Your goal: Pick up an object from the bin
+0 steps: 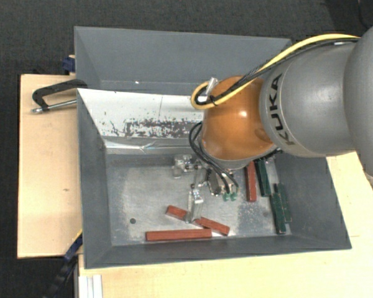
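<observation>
My gripper hangs under the orange wrist cover in the middle of the bin, low over the floor. Its fingers stand apart, open, with nothing between them. The left fingertip comes down next to a small red-brown block and just above a short red-brown stick. A long red-brown stick lies flat along the front wall, below both. The right finger is partly hidden under the cover.
At the right of the bin lie a red-brown stick and three dark green sticks, partly under the arm. The small metal piece towards the back is part of my gripper. The left floor is bare.
</observation>
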### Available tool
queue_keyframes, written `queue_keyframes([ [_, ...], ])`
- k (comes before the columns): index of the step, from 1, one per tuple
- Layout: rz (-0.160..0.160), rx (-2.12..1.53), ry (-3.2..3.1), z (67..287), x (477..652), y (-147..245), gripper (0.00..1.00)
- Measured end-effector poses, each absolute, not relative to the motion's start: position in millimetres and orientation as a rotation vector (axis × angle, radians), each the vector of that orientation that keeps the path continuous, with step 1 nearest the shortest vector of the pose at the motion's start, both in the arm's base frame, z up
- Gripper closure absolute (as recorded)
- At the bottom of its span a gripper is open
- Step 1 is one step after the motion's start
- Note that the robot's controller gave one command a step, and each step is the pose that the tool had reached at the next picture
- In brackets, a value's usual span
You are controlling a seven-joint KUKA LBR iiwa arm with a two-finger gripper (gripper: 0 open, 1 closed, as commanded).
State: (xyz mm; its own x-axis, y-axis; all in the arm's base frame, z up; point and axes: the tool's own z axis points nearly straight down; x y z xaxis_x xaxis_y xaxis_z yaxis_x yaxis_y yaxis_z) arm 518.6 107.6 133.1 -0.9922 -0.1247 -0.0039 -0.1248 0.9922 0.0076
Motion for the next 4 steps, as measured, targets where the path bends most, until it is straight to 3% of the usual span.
queue_keyframes([
  [1, -0.006, -0.048, 3.140, 97.0, 515.2, 92.7, 0.00],
  [2, 0.001, -0.129, 3.139, 70.4, 504.9, 80.9, 1.00],
  [3, 0.002, -0.129, 3.139, 70.4, 504.9, 80.9, 1.00],
  [4, 0.002, -0.060, 3.141, 168.6, 507.8, 61.5, 0.00],
])
